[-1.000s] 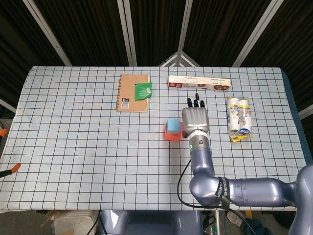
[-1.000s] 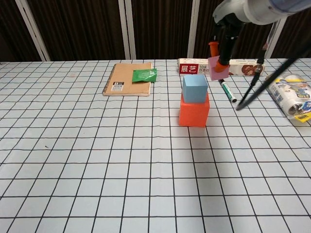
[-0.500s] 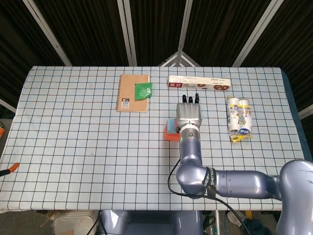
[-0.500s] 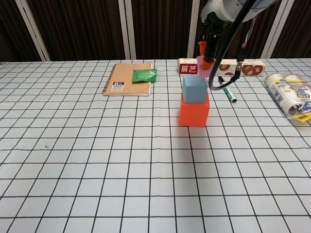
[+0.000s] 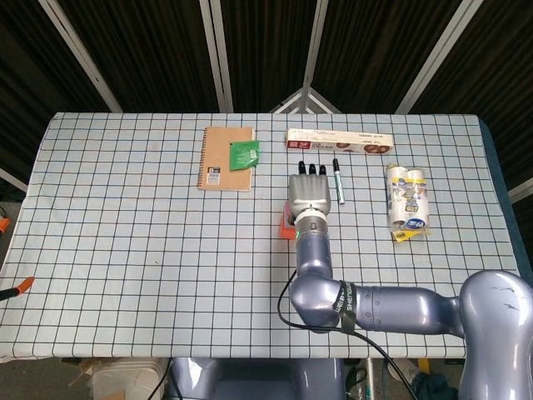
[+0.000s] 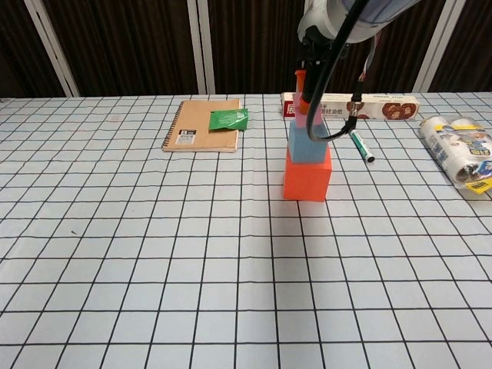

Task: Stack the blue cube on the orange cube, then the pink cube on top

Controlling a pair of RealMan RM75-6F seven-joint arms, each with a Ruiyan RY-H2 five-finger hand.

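Note:
The orange cube [image 6: 307, 178] stands on the table with the blue cube [image 6: 305, 144] on top of it. In the chest view the pink cube [image 6: 303, 111] hangs just above the blue cube, and my right hand [image 5: 309, 193] holds it from above. From the head view the hand covers the stack, and only a sliver of the orange cube [image 5: 283, 227] shows at its left side. I cannot tell whether the pink cube touches the blue one. My left hand just shows at the left edge of the head view.
A marker pen [image 5: 337, 179] lies just right of the stack. Behind it is a long red and white box [image 5: 340, 140], and a notebook [image 5: 226, 158] with a green packet [image 5: 244, 153] lies to the left. A tissue pack [image 5: 407, 200] sits at the right.
My right hand has carried the pink cube leftward, from beside the marker pen to directly over the blue cube. The stack has not moved.

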